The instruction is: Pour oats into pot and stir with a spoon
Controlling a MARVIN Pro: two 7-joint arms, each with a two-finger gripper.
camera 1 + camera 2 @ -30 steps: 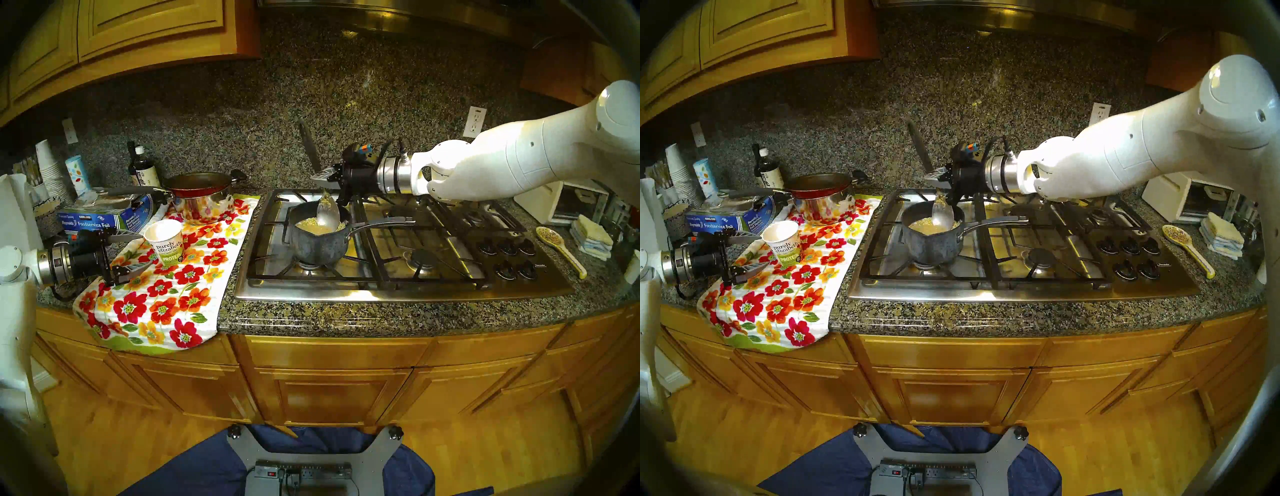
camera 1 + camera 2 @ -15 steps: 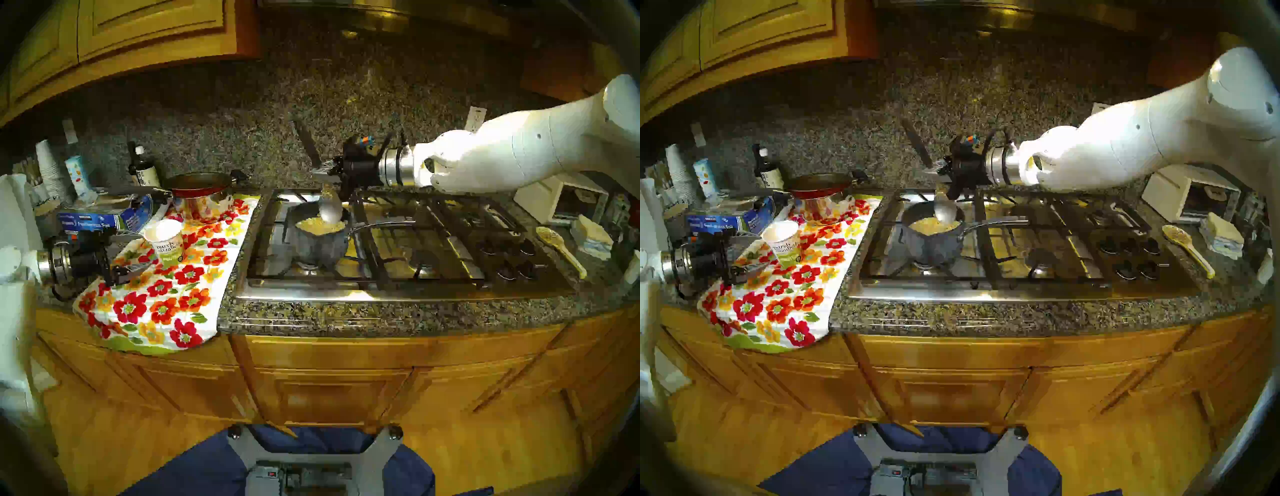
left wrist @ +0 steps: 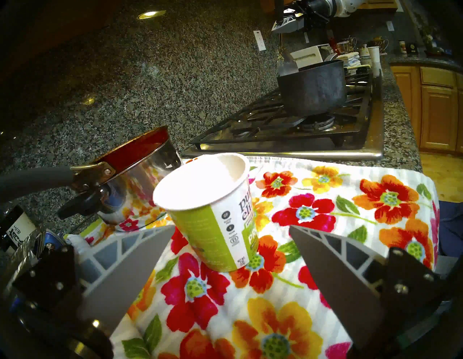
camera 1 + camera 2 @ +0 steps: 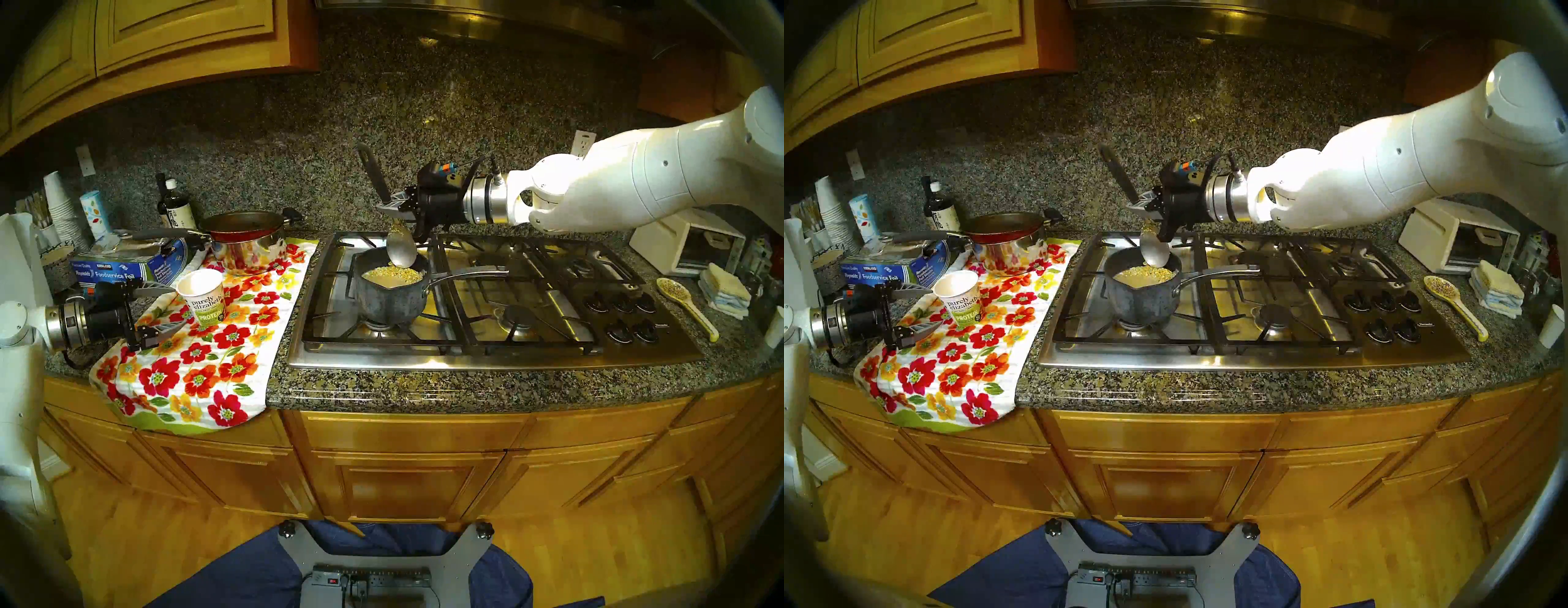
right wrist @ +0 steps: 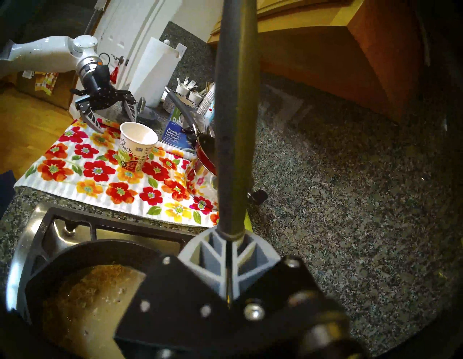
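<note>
Nearest the robot, on the flowered towel (image 4: 186,373) covering the surface, the emptied oat cup (image 4: 203,302) is left upright just ahead of the left tool (image 4: 163,309), whose jaws are spread wide with nothing between them. Farther back, on the stove (image 4: 488,339), the oats (image 4: 394,274) are seen lying in liquid inside the pot (image 4: 390,297), so pouring is judged done. Above it, the spoon (image 4: 401,248) is clamped by its black handle in the fully closed right tool (image 4: 392,206), bowl raised over the pot rim with flakes stuck on it; stirring is judged under way or nearly finished.

From the right wrist I lose the spoon (image 5: 235,120) bowl behind my gripper (image 5: 229,253), and the pot (image 5: 82,253) is cut off below.
</note>
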